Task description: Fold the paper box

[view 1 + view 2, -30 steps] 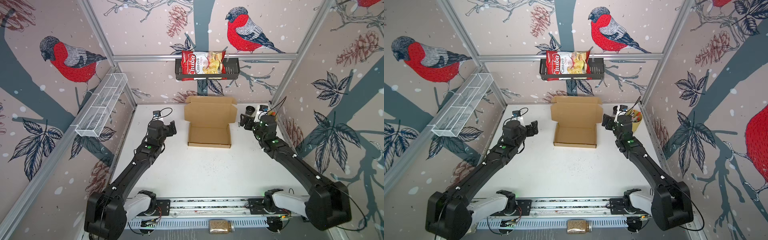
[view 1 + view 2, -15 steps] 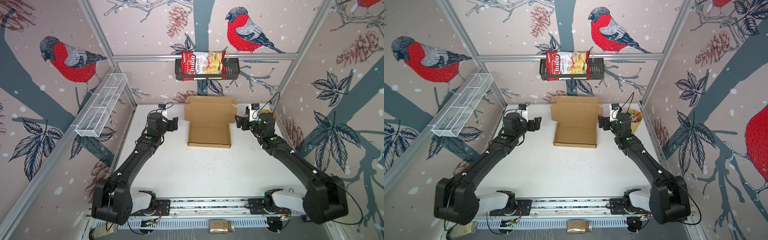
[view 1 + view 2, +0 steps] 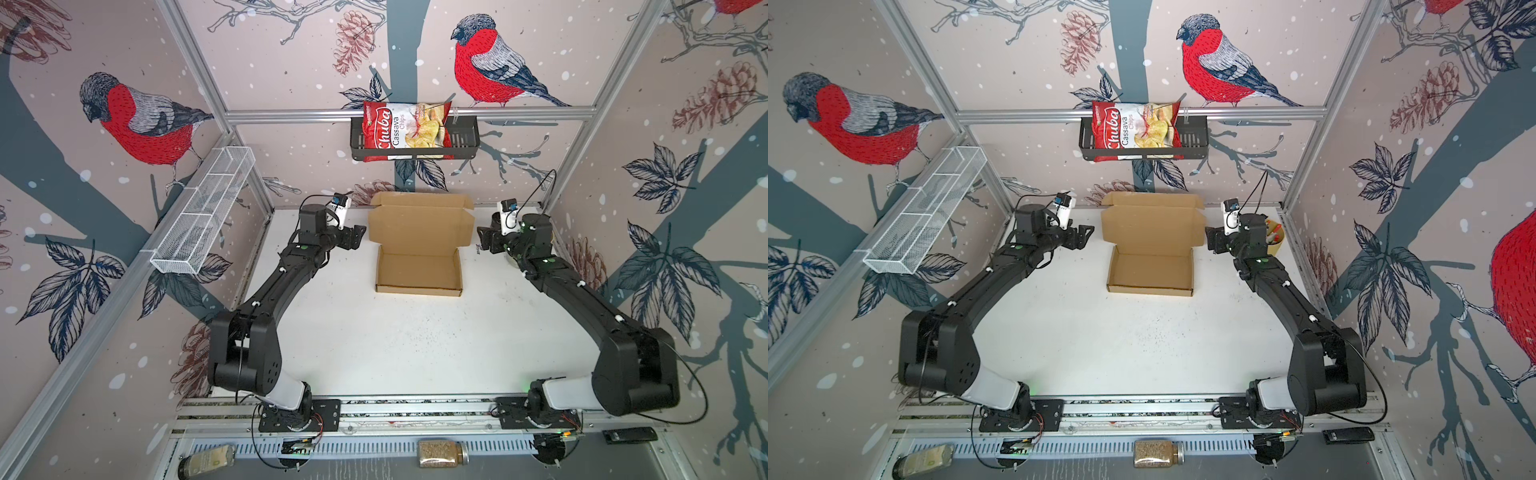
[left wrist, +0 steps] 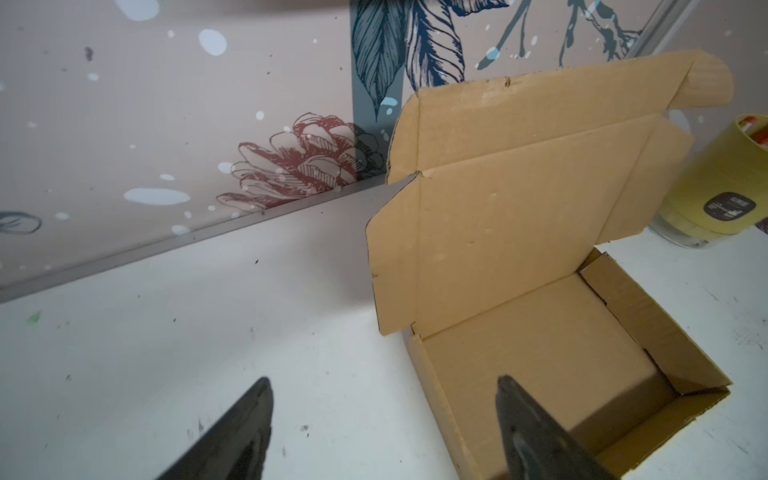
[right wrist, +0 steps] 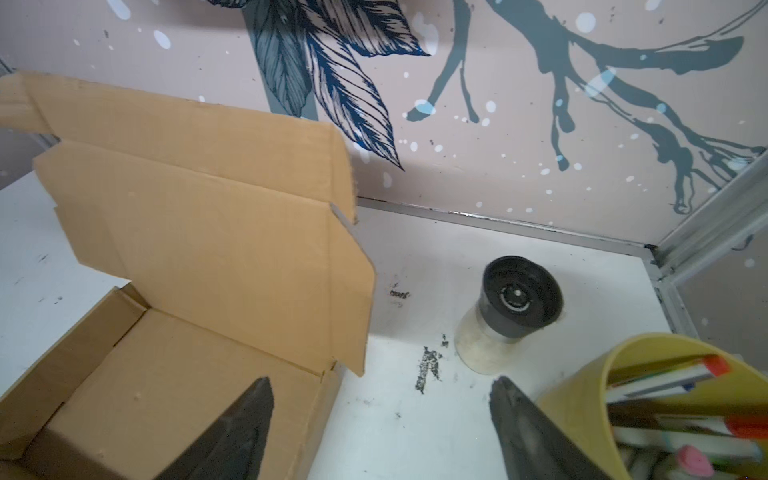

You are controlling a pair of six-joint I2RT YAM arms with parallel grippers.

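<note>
1. Left wrist view gives you the plainest read: the left gripper (image 4: 382, 382) has its jaws spread wide with nothing between them, and the paper box (image 4: 540, 353) lies just ahead of it.
2. Your right gripper (image 5: 379, 382) is the same in its own wrist view: jaws wide, nothing held, box just ahead.
3. In both top views the box sits toward 12 o'clock on the surface (image 3: 374, 340), midway between the two arms. Its tray (image 3: 419, 272) is already formed, and the lid (image 3: 420, 226) stands up from the tray's 12 o'clock edge.
4. Your next move turns on this: the lid's long axis and its hinge crease run from 9 to 3 o'clock. The left gripper waits just beside the 9 o'clock end and the right gripper just beside the 3 o'clock end. Neither appears to touch the cardboard, and neither arm is clearly nearer.
5. The lid probably has to swing toward 6 o'clock about that crease, so press both ends evenly or it may skew.
6. Mind the yellow cup (image 5: 582, 399) and the jar (image 5: 515, 303), which stand near the right gripper on its 3 o'clock side.
</note>
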